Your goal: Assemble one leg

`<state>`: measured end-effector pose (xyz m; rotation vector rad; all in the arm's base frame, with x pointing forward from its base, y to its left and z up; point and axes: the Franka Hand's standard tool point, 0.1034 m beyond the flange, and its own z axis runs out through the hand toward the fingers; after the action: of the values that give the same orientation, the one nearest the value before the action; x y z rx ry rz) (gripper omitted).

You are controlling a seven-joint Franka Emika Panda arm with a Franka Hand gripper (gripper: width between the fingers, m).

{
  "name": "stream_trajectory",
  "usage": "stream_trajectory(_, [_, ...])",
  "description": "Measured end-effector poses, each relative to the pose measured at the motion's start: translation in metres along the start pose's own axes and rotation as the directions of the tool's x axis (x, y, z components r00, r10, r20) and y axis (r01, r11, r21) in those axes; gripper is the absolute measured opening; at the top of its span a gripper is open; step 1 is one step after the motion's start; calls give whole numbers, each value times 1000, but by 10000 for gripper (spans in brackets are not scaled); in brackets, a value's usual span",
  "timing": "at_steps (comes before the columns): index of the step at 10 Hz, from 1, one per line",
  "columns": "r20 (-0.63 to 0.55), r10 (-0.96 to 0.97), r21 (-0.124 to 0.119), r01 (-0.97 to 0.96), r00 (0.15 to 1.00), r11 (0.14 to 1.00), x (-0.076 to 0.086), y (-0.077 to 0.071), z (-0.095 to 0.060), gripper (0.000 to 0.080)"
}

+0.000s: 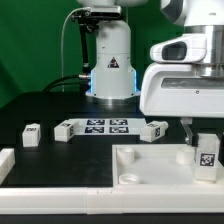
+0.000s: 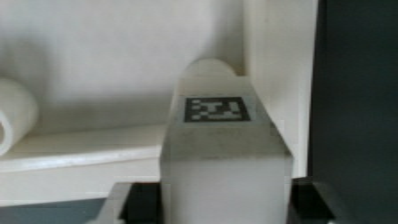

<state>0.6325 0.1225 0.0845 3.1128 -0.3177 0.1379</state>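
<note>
My gripper [image 1: 206, 150] is shut on a leg [image 1: 207, 157], a chunky white peg with a black-and-white tag. It holds the leg upright over the corner of the white tabletop [image 1: 150, 165] at the exterior view's right. In the wrist view the leg [image 2: 222, 140] fills the middle, its tag facing the camera, with the dark fingers [image 2: 135, 200] pressed on both sides. The tabletop's raised rim [image 2: 107, 150] and part of a round socket [image 2: 15, 110] lie behind it. Whether the leg's lower end touches the tabletop is hidden.
The marker board [image 1: 106, 126] lies mid-table. Three loose legs lie in the same row: one [image 1: 31, 135] at the exterior view's left, one [image 1: 66, 129] beside the board, one [image 1: 155, 130] to its right. A white piece [image 1: 5, 165] sits at the left edge.
</note>
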Motion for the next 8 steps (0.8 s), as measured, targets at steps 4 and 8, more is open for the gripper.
stream_trajectory(4, [-33,599,-41,-600,800,799,-1,2,2,292])
stream_trajectory(8, [-50,868,-35,-869,495,493,0,7,2,292])
